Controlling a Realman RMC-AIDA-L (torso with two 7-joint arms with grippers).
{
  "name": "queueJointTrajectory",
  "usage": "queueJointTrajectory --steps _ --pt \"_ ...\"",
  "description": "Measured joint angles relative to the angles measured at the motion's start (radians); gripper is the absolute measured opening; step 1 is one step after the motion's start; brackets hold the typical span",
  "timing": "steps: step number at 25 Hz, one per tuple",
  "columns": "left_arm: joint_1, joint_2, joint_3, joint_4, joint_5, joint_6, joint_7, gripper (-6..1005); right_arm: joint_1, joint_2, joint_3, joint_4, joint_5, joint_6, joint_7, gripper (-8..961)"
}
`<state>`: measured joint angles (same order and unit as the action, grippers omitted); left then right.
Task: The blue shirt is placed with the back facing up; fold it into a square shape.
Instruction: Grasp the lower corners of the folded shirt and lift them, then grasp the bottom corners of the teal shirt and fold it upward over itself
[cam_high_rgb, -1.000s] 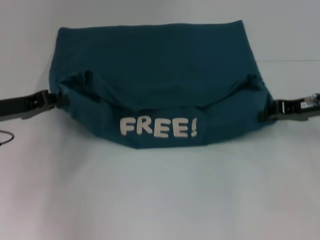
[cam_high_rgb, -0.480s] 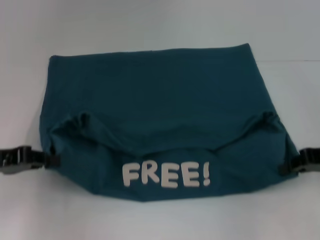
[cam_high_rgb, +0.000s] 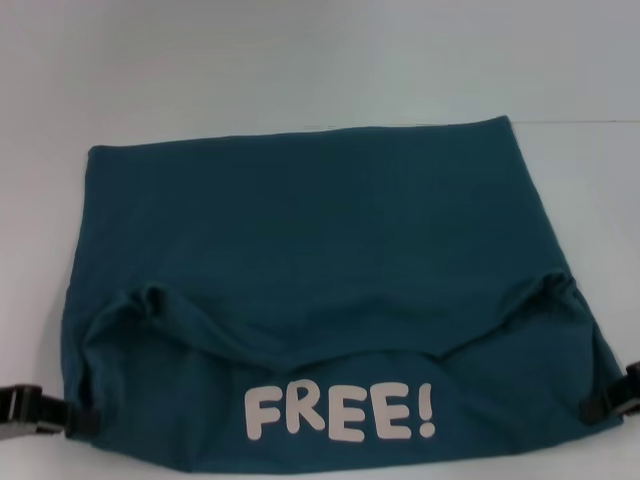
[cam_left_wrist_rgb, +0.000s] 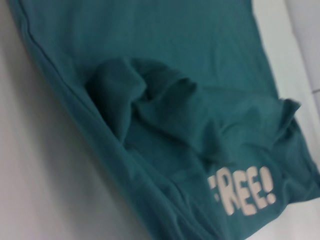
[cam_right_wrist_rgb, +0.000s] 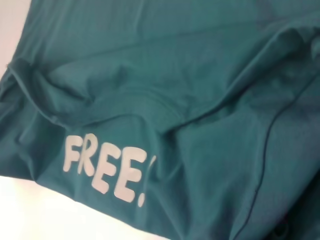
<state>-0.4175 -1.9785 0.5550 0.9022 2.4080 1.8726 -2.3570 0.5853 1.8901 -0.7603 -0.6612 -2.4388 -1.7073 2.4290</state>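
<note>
Since a second ago both grippers have drawn the shirt (cam_high_rgb: 310, 260) nearer and wider. Left gripper (cam_high_rgb: 75, 420) and right gripper (cam_high_rgb: 598, 408) each keep jaws clamped on a side edge, holding the fold slack between them on the worktop (cam_high_rgb: 300, 60)

**Around the work: one bare table**

From my seat, the only other thing I can see is the flat, pale white table surface (cam_high_rgb: 300, 60). In my head view it runs smooth and matte across the far side and down both flanks. A faint thin line crosses it at the far right, level with the far edge of the cloth; I cannot tell whether that is a seam or an edge. My left wrist view shows the same white top along one side, and my right wrist view catches a bright strip of it.
</note>
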Motion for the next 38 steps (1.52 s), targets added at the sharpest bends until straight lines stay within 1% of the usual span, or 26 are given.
queueJointTrajectory --steps 6,13,20,29,31,34,36,38 --pt "0.005 0.0 -0.023 0.0 0.064 -0.004 0.002 46 -0.008 0.0 0.011 0.0 -0.026 -0.002 -0.011 50" --pt "0.004 0.001 -0.025 -0.004 0.102 -0.013 0.002 47 -0.009 -0.001 0.013 0.0 -0.026 0.0 -0.013 53" --pt "0.006 0.001 -0.029 -0.005 0.138 -0.036 0.0 48 -0.01 -0.007 0.025 0.0 -0.026 0.003 -0.007 56" --pt "0.002 0.001 -0.041 -0.011 0.132 -0.028 0.026 50 -0.012 -0.007 0.058 0.0 -0.021 -0.002 -0.024 60" --pt "-0.007 0.004 -0.066 -0.01 0.116 -0.02 0.037 50 -0.009 -0.006 0.093 -0.001 -0.002 0.0 -0.04 61" --pt "-0.039 0.015 -0.121 -0.013 0.094 -0.031 0.027 51 0.002 -0.007 0.159 -0.001 0.036 0.029 -0.052 62" --pt "-0.074 0.023 -0.151 -0.021 0.088 -0.069 -0.009 51 0.015 -0.007 0.192 -0.001 0.065 0.076 -0.049 63" --pt "-0.107 0.026 -0.16 -0.028 0.086 -0.119 -0.052 52 0.028 -0.003 0.207 -0.001 0.101 0.13 -0.044 64"
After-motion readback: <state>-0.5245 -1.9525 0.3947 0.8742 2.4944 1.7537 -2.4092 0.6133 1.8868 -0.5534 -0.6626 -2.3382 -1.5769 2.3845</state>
